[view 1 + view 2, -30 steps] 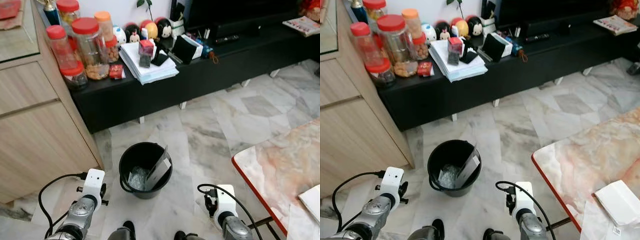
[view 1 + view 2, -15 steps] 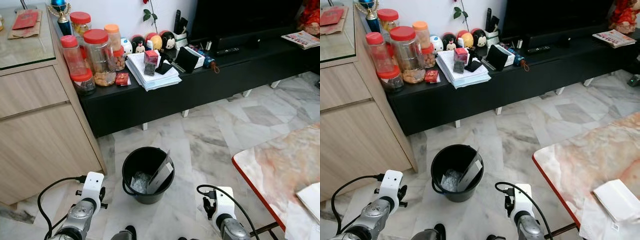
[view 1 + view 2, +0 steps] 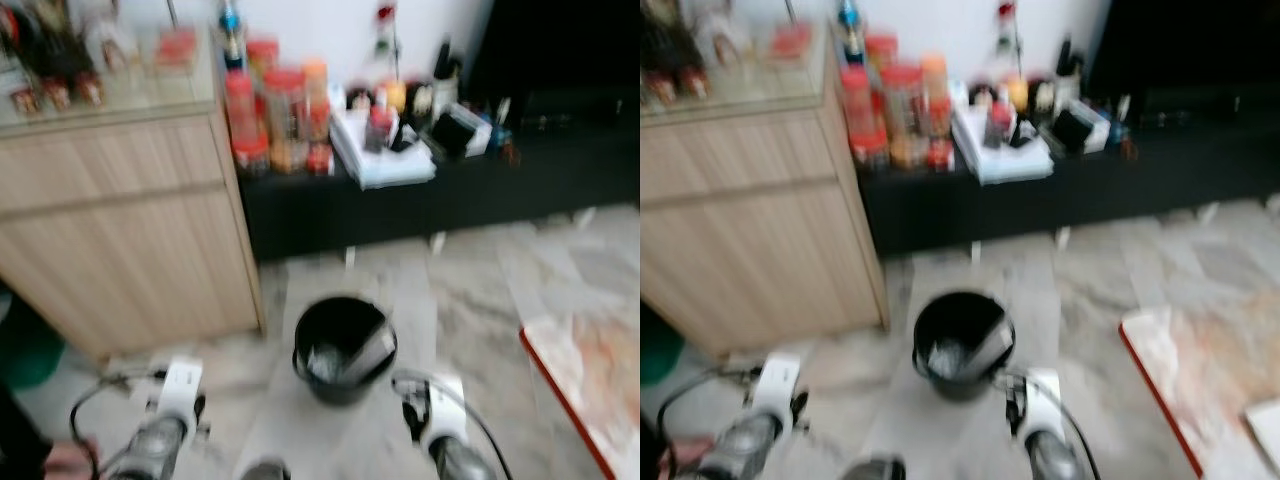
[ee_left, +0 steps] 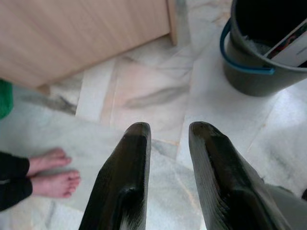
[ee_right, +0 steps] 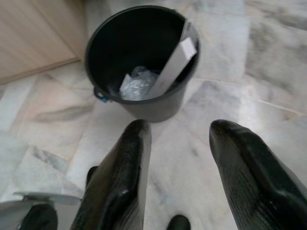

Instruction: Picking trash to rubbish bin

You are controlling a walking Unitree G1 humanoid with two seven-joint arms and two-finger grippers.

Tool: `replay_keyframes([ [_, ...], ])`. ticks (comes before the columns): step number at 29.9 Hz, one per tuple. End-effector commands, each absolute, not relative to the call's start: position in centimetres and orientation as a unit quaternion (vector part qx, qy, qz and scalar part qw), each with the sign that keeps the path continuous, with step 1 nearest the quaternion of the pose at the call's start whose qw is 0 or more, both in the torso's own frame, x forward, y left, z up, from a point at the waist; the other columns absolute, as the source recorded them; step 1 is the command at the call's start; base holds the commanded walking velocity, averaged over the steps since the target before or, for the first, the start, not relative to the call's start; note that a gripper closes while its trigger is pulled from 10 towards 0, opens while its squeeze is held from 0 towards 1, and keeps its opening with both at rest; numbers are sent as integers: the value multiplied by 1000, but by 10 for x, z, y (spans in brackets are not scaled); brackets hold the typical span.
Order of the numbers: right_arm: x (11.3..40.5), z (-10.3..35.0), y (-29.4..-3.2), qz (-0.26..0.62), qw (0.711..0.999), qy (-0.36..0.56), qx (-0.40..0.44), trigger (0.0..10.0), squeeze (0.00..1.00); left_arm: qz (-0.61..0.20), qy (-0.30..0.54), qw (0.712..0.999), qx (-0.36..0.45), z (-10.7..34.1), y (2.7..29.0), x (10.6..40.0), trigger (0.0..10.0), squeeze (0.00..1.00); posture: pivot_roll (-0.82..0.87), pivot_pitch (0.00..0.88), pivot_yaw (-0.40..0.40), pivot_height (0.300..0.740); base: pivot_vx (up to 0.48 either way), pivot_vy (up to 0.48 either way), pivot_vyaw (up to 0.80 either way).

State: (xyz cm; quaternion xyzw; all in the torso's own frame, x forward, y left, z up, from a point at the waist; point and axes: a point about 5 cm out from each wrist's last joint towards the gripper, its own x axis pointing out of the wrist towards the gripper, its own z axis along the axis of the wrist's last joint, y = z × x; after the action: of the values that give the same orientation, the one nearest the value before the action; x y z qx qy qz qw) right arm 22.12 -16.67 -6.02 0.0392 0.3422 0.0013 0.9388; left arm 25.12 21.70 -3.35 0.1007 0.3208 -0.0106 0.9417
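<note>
We see wooden cabinet (image 3: 130, 230) beside low black shelf (image 3: 420, 195) with red-lidded jars (image 3: 270, 120); person's bare feet (image 4: 50, 172) on marble floor (image 4: 144, 96).

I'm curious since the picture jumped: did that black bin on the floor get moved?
Cannot tell for sure, the view is blurred; the black bin sits just as near the wooden cabinet's corner, so the camera likely moved.

Left arm: hung low at the robot's left side, silver, wrist cabled.
Left tool (image 4: 165, 158): fingers parted, nothing between them.
Right arm: hung low at the right side.
Right tool (image 5: 180, 165): fingers spread wider, empty.
</note>
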Motion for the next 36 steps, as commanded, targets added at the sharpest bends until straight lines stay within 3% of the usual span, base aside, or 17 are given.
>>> replay_keyframes([
  [1,219,-61,-171,-4,937,346,40,10000,0,-19,308,945,104,-29,213,259,10000,0,123,75,-26,740,0,0,0],
  [23,216,-63,-172,-6,936,350,38,10000,0,-25,310,945,99,-30,210,256,10000,0,126,59,-30,740,0,0,0],
  [36,214,-64,-173,-12,936,349,42,10000,0,-21,309,947,86,-30,209,258,10000,0,127,96,-32,740,-76,0,0],
])
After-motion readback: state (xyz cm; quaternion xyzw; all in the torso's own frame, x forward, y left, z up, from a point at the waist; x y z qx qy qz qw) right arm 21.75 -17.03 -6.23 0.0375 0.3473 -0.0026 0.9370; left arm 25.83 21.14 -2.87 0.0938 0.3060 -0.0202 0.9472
